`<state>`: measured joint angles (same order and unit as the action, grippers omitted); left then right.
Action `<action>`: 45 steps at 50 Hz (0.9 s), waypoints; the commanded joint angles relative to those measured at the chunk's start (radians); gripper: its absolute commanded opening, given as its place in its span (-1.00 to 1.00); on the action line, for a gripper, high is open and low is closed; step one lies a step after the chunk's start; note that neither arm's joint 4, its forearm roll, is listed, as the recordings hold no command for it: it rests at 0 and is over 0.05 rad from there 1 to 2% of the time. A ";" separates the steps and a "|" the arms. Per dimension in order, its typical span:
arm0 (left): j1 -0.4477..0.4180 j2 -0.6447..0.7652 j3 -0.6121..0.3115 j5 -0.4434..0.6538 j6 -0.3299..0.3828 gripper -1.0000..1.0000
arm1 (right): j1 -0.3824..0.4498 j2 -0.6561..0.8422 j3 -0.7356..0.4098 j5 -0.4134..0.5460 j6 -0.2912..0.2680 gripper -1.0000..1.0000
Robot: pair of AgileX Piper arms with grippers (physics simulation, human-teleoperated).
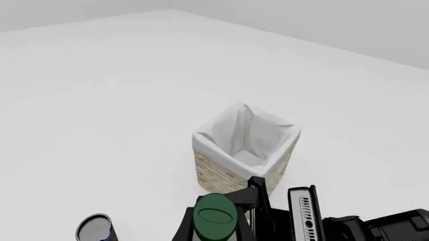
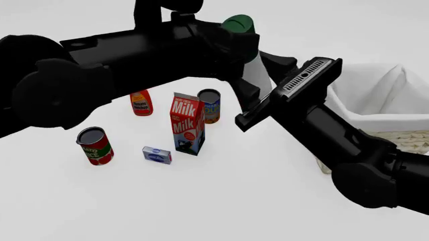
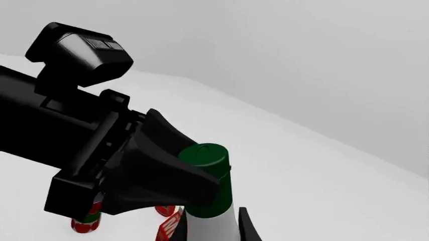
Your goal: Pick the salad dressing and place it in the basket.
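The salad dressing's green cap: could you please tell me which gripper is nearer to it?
Left. The left gripper clasps the salad dressing by its green cap; the right gripper sits lower, beside the white body.

Left gripper [image 2: 231, 42] raised high, jaws clamped on bottle cap; right gripper [image 2: 258, 103] just beside it, jaws state unclear.

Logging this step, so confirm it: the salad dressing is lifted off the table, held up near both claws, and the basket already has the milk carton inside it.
Not quite. The salad dressing is indeed up off the table by the two claws, but the basket holds nothing: the left wrist view shows only its white lining. The milk carton stands on the table among the cans, as the front view shows.
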<state>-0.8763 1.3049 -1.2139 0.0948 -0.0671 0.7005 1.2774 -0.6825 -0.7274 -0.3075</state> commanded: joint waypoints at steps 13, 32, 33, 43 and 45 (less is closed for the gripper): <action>-0.071 -0.014 -0.039 0.062 -0.032 1.00 | -0.011 0.012 0.006 -0.018 0.024 -1.00; -0.052 -0.217 -0.127 0.175 0.006 1.00 | -0.016 0.019 0.025 -0.041 0.037 -1.00; -0.049 -0.230 -0.131 0.182 0.003 1.00 | -0.017 0.020 0.026 -0.043 0.037 -1.00; -0.011 -0.411 -0.158 0.246 0.048 1.00 | -0.021 0.010 0.040 -0.054 0.043 -1.00; 0.000 -0.460 -0.149 0.252 0.045 1.00 | -0.024 0.006 0.045 -0.057 0.047 -1.00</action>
<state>-0.9073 1.0171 -1.3494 0.2952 -0.0502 0.6827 1.2972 -0.6470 -0.7714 -0.2834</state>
